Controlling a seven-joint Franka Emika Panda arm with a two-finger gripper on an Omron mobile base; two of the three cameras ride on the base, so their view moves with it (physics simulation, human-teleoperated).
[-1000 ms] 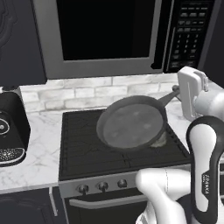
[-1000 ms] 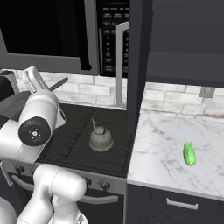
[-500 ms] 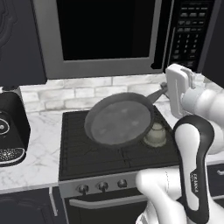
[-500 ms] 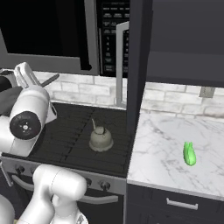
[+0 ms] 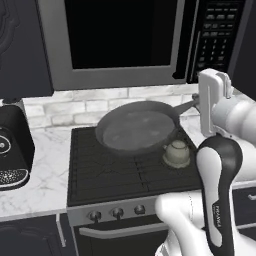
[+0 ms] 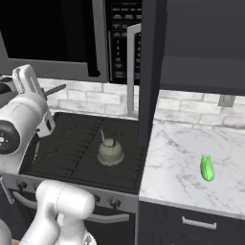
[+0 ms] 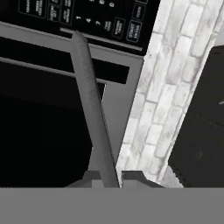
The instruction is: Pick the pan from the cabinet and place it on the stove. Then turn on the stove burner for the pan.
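Firmly pincer [image 7: 107, 177] clamped on pan [image 5: 135, 131] handle.

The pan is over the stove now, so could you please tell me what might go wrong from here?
1. The pan hangs beside the kettle; lowering it could knock the kettle.
2. The hand grips the long handle partway along, so the pan may tilt or slip.
3. The pan sits toward the stove back, near the microwave.

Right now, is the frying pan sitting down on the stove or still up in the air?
Probably in the air. The gripper grips the pan by its handle, tilted over the stove grates.
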